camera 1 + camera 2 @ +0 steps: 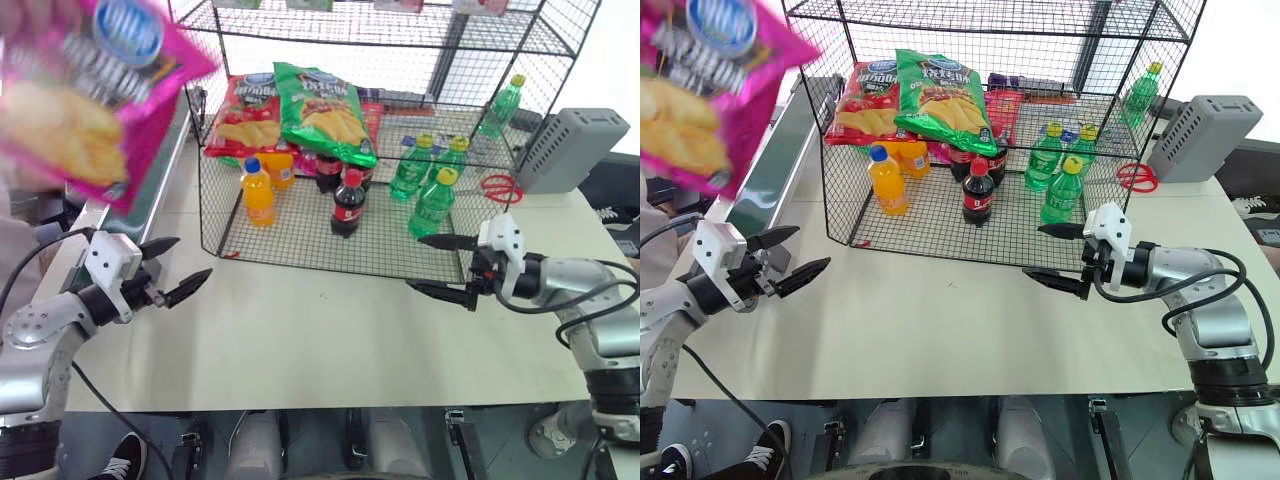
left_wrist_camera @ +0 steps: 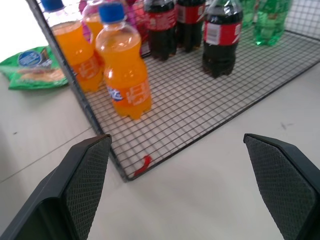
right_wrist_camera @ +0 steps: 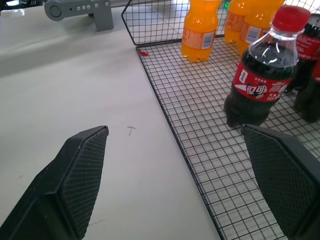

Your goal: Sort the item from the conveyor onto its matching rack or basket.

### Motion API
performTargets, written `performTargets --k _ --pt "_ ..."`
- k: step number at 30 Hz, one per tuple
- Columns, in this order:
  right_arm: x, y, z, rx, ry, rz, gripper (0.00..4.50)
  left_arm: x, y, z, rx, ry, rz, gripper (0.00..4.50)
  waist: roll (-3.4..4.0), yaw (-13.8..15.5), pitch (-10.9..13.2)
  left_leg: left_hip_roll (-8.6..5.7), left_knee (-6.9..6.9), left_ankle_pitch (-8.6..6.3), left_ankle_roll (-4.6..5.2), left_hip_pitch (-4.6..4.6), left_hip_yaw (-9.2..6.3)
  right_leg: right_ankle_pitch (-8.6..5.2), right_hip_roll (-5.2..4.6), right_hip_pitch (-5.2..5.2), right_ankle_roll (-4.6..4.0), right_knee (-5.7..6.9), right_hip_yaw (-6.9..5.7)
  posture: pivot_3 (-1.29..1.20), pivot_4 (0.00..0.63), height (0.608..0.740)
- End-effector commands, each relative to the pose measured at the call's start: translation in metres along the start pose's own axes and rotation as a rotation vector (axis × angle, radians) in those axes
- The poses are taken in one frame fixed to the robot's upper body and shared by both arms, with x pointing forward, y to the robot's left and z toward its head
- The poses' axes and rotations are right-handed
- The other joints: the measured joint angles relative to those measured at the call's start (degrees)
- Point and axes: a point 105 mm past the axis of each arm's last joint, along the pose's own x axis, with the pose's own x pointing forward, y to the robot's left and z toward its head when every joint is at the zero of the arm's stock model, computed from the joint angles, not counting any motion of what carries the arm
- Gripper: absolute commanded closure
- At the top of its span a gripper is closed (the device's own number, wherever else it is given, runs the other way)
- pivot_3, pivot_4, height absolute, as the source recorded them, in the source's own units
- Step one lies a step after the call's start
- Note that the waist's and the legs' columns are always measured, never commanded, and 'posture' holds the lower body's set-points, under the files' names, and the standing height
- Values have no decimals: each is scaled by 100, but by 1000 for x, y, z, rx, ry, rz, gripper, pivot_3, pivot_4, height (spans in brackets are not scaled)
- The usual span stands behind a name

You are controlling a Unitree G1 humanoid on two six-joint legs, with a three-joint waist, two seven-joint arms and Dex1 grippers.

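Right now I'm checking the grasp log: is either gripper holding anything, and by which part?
Nothing is held. The left gripper and right gripper are both open over the table, while the pink chip bag is up above the left one.

Pale tabletop (image 1: 330, 340), bright daylight

the bench (image 1: 330, 330) lies bare in front of the rack (image 1: 300, 255), between the left gripper (image 1: 178, 268) and the right gripper (image 1: 440, 265), both with jaws wide apart. the rack's front is unwalled at its lowest tier. orange bottles (image 1: 257, 192), cola bottles (image 1: 348, 205) and green bottles (image 1: 432, 203) stand there with gaps between them. a red chip bag (image 1: 245, 118) and a green chip bag (image 1: 325, 112) crowd the back. the pink chip bag (image 1: 90, 90) hangs over the conveyor (image 1: 150, 170) on the left. a grey box (image 1: 570, 148) stands beside the rack on the right.
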Motion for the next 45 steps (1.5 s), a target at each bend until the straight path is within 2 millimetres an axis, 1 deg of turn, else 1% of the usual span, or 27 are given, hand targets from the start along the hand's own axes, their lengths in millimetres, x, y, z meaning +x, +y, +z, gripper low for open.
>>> performTargets --k 1,5,12,14,16,18,19,22,26,30,33,36,40,45 --pt "1 -2 11 -32 -27 8 68 -3 4 11 36 -32 15 0 0 -2 0 0 0 0 0 0 0 0 0 0 0 0 0 0 150 740" --pt "3 -2 12 -39 -26 14 68 -6 5 8 22 -19 35 0 0 1 0 0 0 0 0 0 0 0 0 0 0 0 0 0 150 740" --pt "3 -2 12 -46 -25 11 68 -6 7 10 39 -4 46 0 0 3 0 0 0 0 0 0 0 0 -1 0 0 0 0 0 150 740" --pt "3 -1 12 -46 -24 17 68 -5 9 6 16 40 52 0 0 3 0 0 0 0 0 0 0 0 -1 0 0 0 0 0 150 740" --pt "4 0 12 -46 -25 18 68 -5 14 4 37 75 91 0 0 0 0 0 0 0 0 0 0 0 -1 0 0 0 0 0 150 740" --pt "4 0 12 -49 -26 15 68 -7 16 4 -20 93 111 0 0 -1 0 0 0 0 0 0 0 0 -1 0 0 0 0 0 150 740" --pt "4 0 12 -47 -27 14 68 -6 14 8 -71 68 79 0 0 -1 0 0 0 0 0 0 0 0 -1 0 0 0 0 0 150 740" --pt "6 0 11 -45 -30 17 68 -7 11 15 -103 21 37 0 0 0 0 1 0 0 0 0 -1 0 -1 0 0 1 0 0 150 740" --pt "8 0 11 -47 -32 18 68 -11 14 15 -51 40 59 0 0 -2 0 0 0 0 0 0 0 0 0 0 0 1 0 0 150 740" --pt "8 0 11 -50 -31 20 68 -13 11 13 -65 43 35 0 0 0 0 0 0 0 0 0 1 0 0 0 0 1 0 0 150 740" --pt "8 0 10 -49 -30 22 68 -15 15 12 -29 58 65 0 0 1 0 0 0 0 0 0 0 0 -1 0 0 1 0 0 150 740" --pt "9 2 9 -46 -30 30 68 -17 12 8 -71 76 47 0 0 1 0 0 0 0 0 0 0 0 -1 0 0 1 0 0 150 740" --pt "11 3 10 -50 -32 38 68 -20 10 9 -125 69 23 0 0 -2 0 1 0 0 0 0 0 0 0 0 0 1 0 0 150 740" --pt "18 4 13 -63 -50 54 68 -22 17 9 -69 74 62 0 0 -4 0 0 0 0 0 1 0 0 -1 0 0 1 0 0 150 740"
